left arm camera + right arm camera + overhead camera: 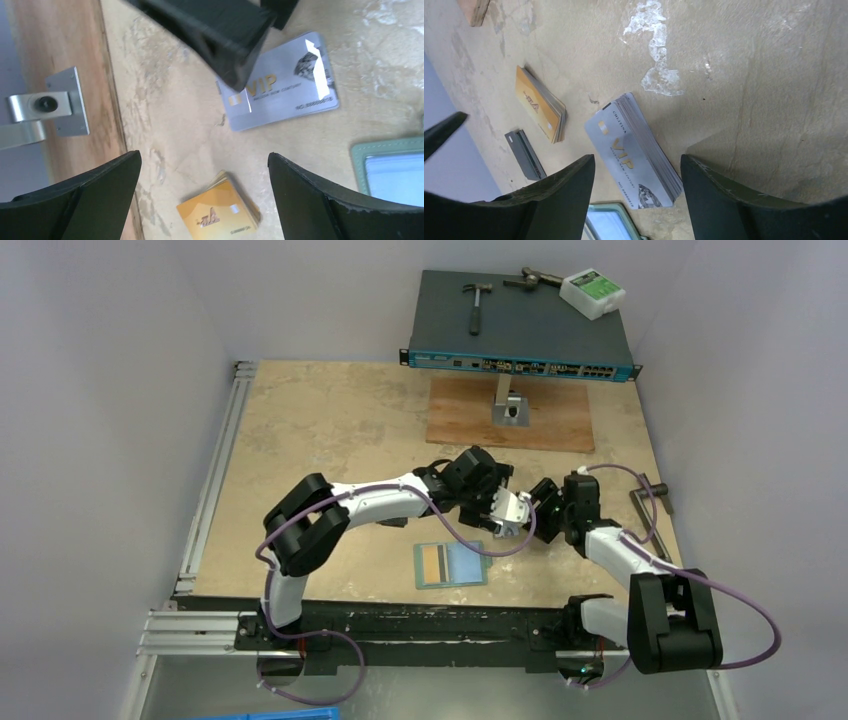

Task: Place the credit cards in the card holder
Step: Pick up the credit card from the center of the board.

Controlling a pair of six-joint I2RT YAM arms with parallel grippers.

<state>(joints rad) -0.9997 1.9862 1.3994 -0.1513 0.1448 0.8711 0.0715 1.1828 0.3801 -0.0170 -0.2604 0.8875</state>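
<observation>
Both arms reach inward, left tool (204, 159) and right tool (638, 160) (nearly meeting) pointing down, jaws apart, empty.

Top camera: high, behind table (300, 440) near edge, looking down over whole surface. Both wrist cameras: close, facing down, sharing silver card stack (285, 95), orange stack (220, 212) beside it, wallet (385, 146) corner near it.

The card holder (450, 565) lies open on the table (320, 440) near its front edge. Just behind it lies one stack of credit cards (634, 155), and a second stack (540, 104) lies beside that one, apart from it and farther from the holder. A wooden board (510, 415) lies at the table's back.
</observation>
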